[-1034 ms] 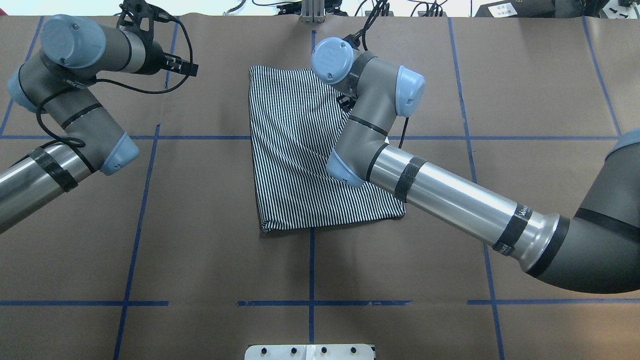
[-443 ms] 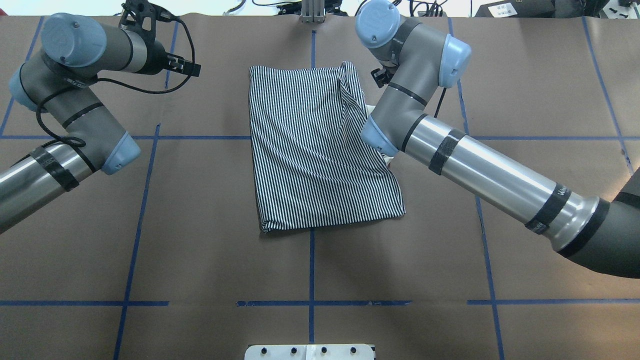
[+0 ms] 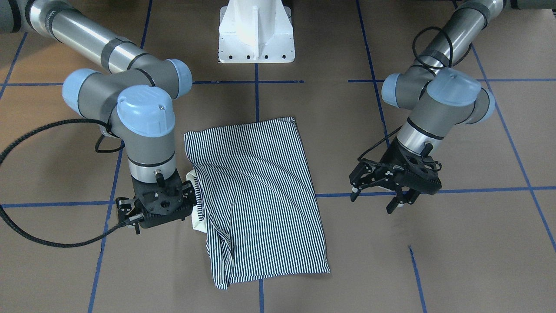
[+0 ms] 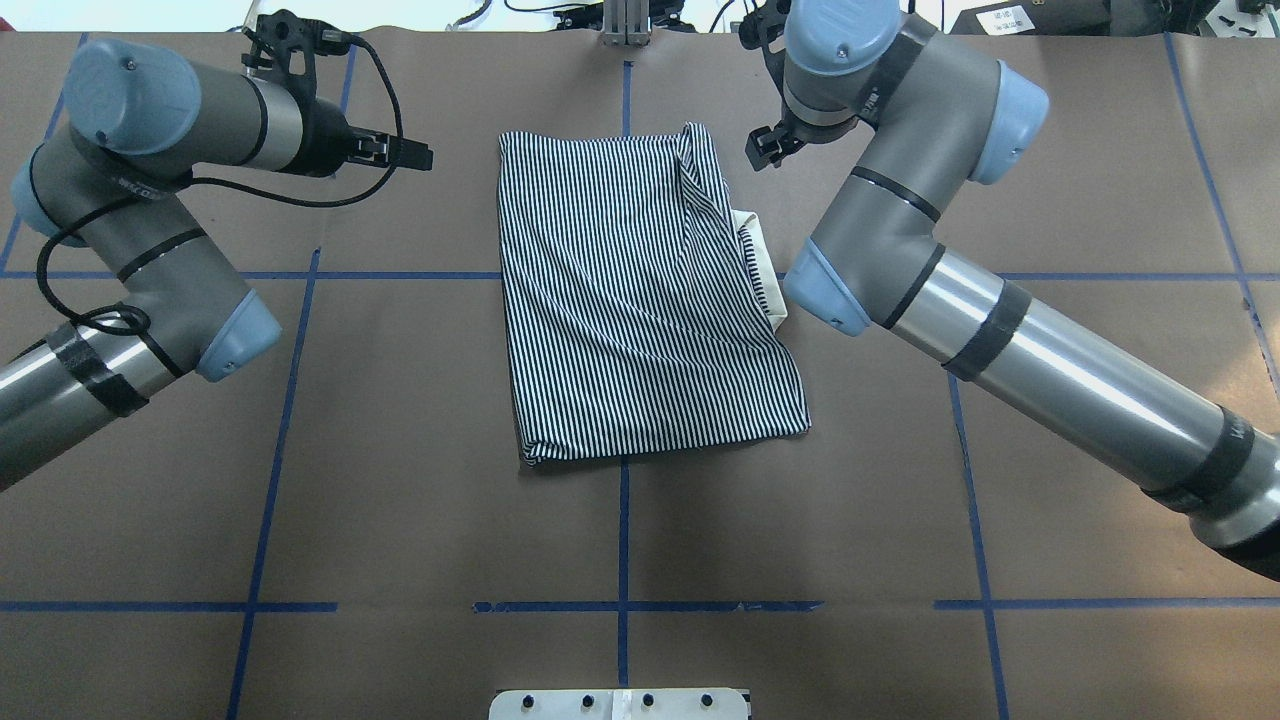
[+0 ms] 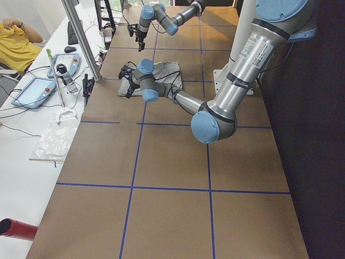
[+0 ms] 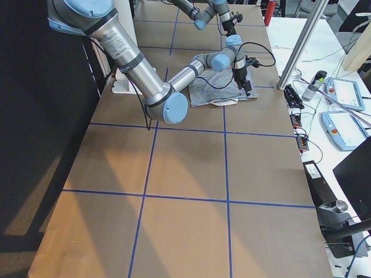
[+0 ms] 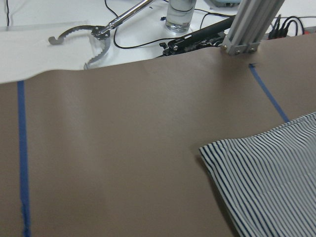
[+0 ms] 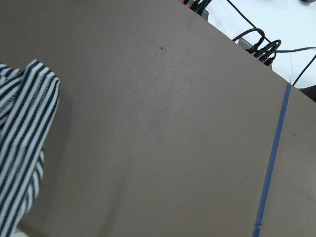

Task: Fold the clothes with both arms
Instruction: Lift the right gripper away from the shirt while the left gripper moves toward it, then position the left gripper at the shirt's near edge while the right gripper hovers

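The polo shirt (image 4: 630, 300) lies flat at the middle of the bench (image 4: 400, 520), folded into a rough rectangle with the striped back up. Its cream collar (image 4: 757, 255) pokes out along the edge on the robot's right, and the far right corner is bunched into a small ridge. That loose edge is probably why the right arm is where it is. The right tool (image 4: 765, 150) hangs just beside that far corner, clear of the cloth and off to its side. Its wrist camera shows only bare bench and a tuck of stripes at the frame's edge, so it grips nothing. Its fingers are parted wide. The left tool (image 3: 372, 199) hovers above the bench well apart from the shirt's left edge, its 2 fingers spread and empty, moving in toward the shirt
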